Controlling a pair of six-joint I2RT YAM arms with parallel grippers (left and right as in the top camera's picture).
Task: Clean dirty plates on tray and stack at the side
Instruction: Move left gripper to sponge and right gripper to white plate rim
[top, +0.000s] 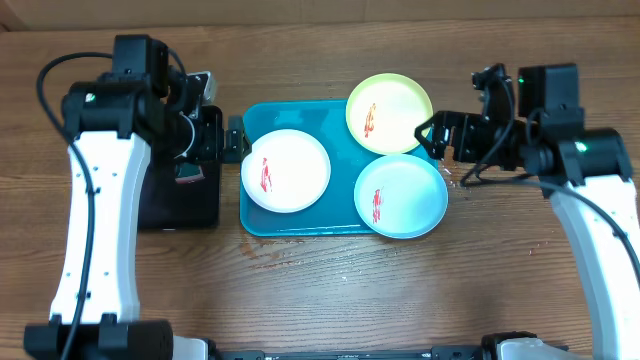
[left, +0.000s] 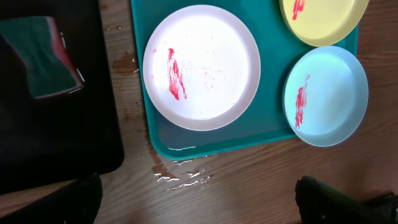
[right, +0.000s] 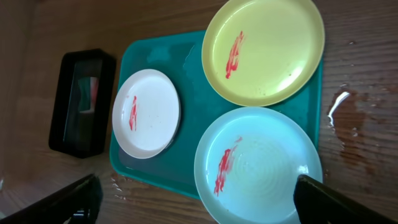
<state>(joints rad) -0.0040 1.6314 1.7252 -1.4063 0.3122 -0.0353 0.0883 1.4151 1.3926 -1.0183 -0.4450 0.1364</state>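
Note:
Three dirty plates with red sauce smears lie on the turquoise tray (top: 300, 218): a white plate (top: 285, 170) at the left, a yellow-green plate (top: 389, 112) at the back right and a light teal plate (top: 400, 195) at the front right, both overhanging the rim. My left gripper (top: 235, 140) hovers open and empty at the tray's left edge. My right gripper (top: 432, 135) hovers open and empty by the yellow-green plate's right side. The left wrist view shows the white plate (left: 201, 67), the tray (left: 161, 140) and wide-apart fingers (left: 199, 205). The right wrist view shows the teal plate (right: 258, 165), the yellow-green plate (right: 264, 50) and wide-apart fingers (right: 199, 208).
A black tray (top: 180, 205) left of the turquoise tray holds a green sponge (left: 43, 62). Small water puddles lie on the wooden table in front of the tray (left: 180, 175) and to its right (right: 342, 109).

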